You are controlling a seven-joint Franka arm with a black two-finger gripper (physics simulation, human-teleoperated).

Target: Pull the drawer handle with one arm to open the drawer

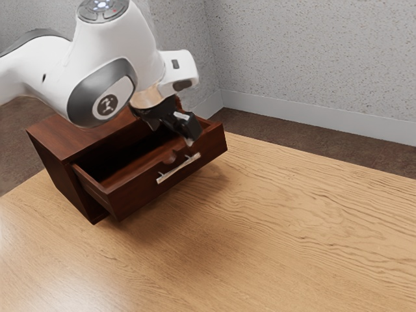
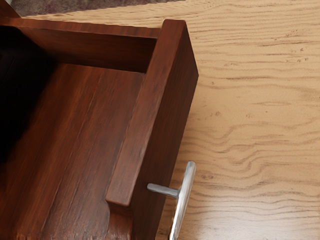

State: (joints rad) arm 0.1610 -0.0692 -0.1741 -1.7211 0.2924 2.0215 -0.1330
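Exterior view had the drawer [image 1: 140,185] sticking well out of its cabinet [image 1: 55,140] by the table's [image 1: 292,227] far edge, gripper [image 1: 190,132] just over the drawer's front rim, above the handle [image 1: 177,168] and clear of it, honestly couldn't tell if it was released or clenched, wrist view looked down on that front panel and handle [image 2: 182,195].

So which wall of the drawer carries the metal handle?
The front panel: a silver bar handle sticks out of it; the other walls are plain wood.

arm [image 1: 97,71]: reaches in from exterior view's upper left | wrist [image 1: 151,97]: bent down | tool [image 1: 189,133]: black, tilted downward
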